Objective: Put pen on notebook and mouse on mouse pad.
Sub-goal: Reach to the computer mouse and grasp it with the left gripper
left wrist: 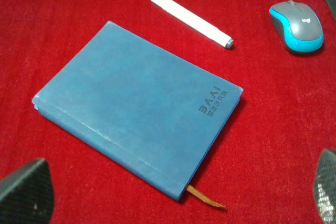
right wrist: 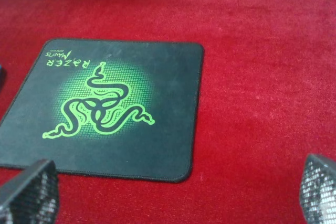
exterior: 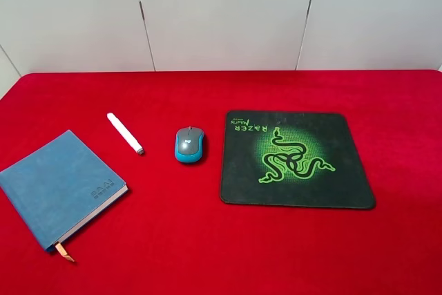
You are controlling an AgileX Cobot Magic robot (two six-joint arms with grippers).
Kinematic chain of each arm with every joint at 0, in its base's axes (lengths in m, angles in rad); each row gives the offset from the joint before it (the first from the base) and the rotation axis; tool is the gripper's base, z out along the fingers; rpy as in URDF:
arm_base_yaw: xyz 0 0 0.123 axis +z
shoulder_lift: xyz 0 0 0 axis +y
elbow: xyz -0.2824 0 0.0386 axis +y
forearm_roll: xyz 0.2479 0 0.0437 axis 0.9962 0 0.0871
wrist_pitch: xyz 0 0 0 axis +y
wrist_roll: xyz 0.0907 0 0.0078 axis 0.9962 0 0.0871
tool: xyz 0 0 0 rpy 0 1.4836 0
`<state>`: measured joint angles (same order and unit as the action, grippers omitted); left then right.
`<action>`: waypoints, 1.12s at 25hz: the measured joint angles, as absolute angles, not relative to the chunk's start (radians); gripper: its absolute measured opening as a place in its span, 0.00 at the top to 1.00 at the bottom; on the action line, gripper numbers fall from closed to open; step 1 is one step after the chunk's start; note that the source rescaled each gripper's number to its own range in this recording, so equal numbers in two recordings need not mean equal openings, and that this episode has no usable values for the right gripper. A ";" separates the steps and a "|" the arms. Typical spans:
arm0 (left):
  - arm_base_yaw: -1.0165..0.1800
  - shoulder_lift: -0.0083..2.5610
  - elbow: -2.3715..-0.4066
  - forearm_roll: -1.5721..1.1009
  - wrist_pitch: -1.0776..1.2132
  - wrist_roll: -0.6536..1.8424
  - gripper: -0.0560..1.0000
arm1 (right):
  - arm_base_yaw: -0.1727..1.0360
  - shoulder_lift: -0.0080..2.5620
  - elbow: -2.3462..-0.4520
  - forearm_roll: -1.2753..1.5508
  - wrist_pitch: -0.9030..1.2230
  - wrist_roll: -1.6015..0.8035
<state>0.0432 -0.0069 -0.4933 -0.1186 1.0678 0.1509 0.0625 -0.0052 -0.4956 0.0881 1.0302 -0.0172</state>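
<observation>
A large black rectangular mouse pad [exterior: 336, 179] with a green snake emblem and green "RAZER" lettering lies flat on a red cloth-covered table [exterior: 207, 246], with nothing on it. In the high view, the small computer mouse [exterior: 189, 145] with a grey top and bright blue sides sits on the cloth just beside the pad's left edge, not touching it. The short, thick white pen [exterior: 125, 133] with a small grey tip lies slanted on the cloth farther from the pad, beyond the mouse. The square blue-covered notebook [exterior: 59, 184] lies closed and turned at an angle, farthest from the pad on that same side, with an orange ribbon bookmark [exterior: 65, 253] sticking out of its near corner; the pen is near it but apart. The left gripper [left wrist: 174, 190] hangs short of the notebook with its fingers spread wide, holding nothing. The right gripper [right wrist: 174, 190] hangs short of the pad's near edge, likewise spread and empty.
</observation>
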 joint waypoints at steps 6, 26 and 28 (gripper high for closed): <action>0.043 -0.007 -0.493 -0.119 1.068 0.151 0.00 | 0.062 -0.005 -0.496 0.088 1.030 -0.017; 0.043 0.227 -0.700 -0.124 1.089 0.146 0.00 | 0.062 -0.005 -0.496 0.088 1.030 -0.017; 0.043 0.321 -0.745 -0.124 1.097 0.146 0.00 | 0.062 -0.005 -0.496 0.088 1.030 -0.017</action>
<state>0.0432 0.3213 -0.7452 -0.1235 1.0975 0.1456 0.0625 -0.0052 -0.4956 0.0881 1.0302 -0.0172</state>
